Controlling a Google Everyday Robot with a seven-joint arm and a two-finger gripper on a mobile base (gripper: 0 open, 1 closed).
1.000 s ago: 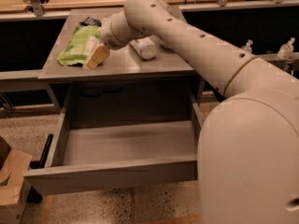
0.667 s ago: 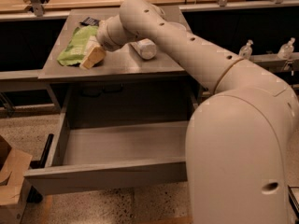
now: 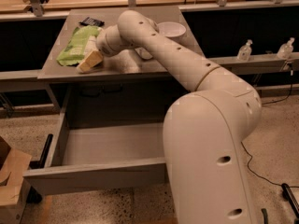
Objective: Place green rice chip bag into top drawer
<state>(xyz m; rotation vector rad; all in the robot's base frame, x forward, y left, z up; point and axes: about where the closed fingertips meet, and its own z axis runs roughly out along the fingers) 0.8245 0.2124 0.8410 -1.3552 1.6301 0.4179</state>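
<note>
The green rice chip bag (image 3: pixel 74 45) lies flat on the left part of the grey table (image 3: pixel 117 69), light green and crinkled. My gripper (image 3: pixel 90 59) is low over the table at the bag's right front edge, touching or overlapping it. The arm reaches in from the lower right and crosses the table. The top drawer (image 3: pixel 100 146) stands pulled out below the table, its grey front panel (image 3: pixel 93 176) nearest the camera. Nothing shows inside the part of it that I can see.
A white bowl (image 3: pixel 171 29) sits at the table's back right. A small black packet (image 3: pixel 91 21) lies behind the bag. A pale object (image 3: pixel 144 54) shows partly behind the arm. Two small bottles (image 3: pixel 244 50) stand on a ledge at right. A cardboard box (image 3: pixel 10 174) stands left of the drawer.
My gripper has shifted slightly left and toward the table's front along the bag's right edge. The arm's bulk has swung left across the view. The bag has not moved.
</note>
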